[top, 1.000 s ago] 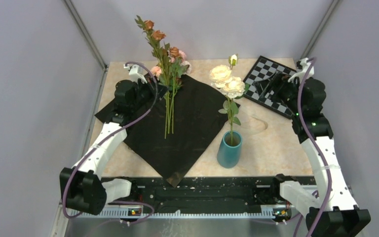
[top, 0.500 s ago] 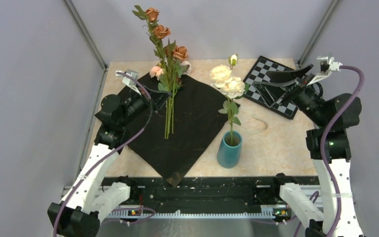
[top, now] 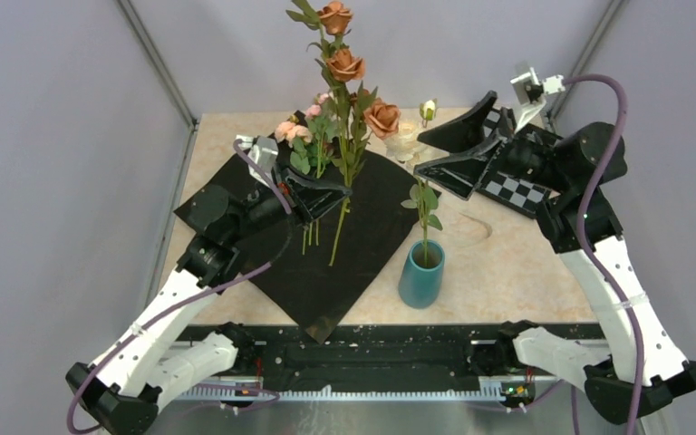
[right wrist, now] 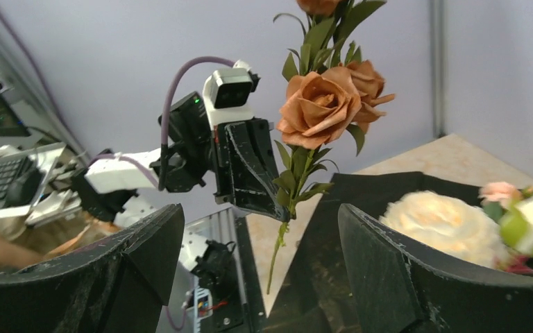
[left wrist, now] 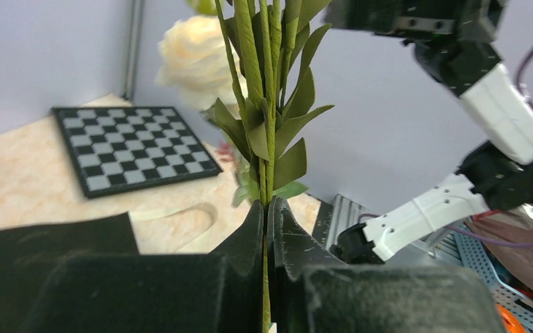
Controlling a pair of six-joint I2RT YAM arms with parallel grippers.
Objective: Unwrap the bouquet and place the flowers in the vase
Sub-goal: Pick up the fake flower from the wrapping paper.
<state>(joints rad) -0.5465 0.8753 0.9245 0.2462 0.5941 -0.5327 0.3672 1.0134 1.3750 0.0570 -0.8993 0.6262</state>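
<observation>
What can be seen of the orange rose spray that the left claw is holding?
The orange rose spray carries four rusty orange open blooms on thin green stalks with long pointed leaves. It stands nearly upright, held above the black paper, its cut end hanging free below the grip. The left claw is shut on the stalks low down; nothing else visibly touches it.

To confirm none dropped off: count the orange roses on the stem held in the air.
4, all on the stem gripped by the left claw: top rose, middle rose, lowest rose off to the right, and one partly hidden beside it. The leaves may hide others.
</observation>
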